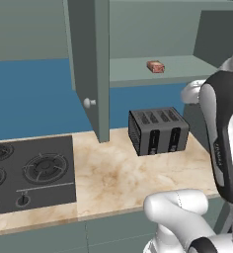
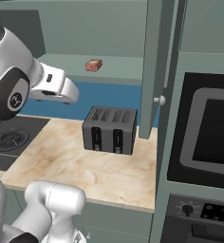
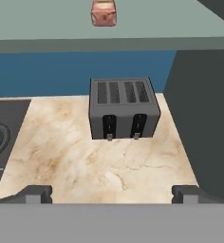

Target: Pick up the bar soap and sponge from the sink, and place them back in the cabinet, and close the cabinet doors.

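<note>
Hand view: gripper [image 3: 112,194] spread wide, empty (tips far apart at the bottom edge) | stove [image 3: 2,137] at left | toaster [image 3: 124,109] centred on the counter [image 3: 61,152] beyond the tips | bar soap [image 3: 103,12] lies on the cabinet [image 3: 47,23] shelf, above and well past the toaster | side of the oven cabinet at right.

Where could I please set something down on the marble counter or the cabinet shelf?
Bare marble counter lies between the black stovetop and the dark grey toaster. The grey-green cabinet shelf is free beside the pinkish-red bar soap.
</note>
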Robot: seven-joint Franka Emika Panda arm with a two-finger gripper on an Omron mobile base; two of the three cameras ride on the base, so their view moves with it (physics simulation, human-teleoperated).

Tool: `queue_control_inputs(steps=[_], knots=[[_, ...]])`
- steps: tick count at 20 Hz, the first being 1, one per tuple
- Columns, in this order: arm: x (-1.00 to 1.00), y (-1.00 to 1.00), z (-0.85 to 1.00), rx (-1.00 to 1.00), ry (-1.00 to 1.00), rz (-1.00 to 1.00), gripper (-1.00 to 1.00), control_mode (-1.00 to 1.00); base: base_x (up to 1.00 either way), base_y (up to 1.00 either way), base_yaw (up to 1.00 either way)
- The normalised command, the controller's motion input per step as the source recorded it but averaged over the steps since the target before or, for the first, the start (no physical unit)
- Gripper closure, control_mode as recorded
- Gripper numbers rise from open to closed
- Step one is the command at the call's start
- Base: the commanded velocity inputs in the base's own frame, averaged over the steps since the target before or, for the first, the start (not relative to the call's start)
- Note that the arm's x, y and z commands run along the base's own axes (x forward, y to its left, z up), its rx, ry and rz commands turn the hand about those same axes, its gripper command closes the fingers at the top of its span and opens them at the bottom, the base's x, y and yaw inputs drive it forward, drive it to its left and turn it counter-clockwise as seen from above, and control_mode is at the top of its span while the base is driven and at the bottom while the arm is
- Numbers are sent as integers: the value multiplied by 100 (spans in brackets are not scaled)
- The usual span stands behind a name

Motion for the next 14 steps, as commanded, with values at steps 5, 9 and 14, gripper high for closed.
queue_control_inputs(steps=[5, 9, 14], knots=[[-49, 0, 0, 0, 0, 0, -100, -100, 0, 0, 0], [-56, 0, 0, 0, 0, 0, -100, -100, 0, 0, 0], [-55, 0, 0, 0, 0, 0, -100, -100, 0, 0, 0]])
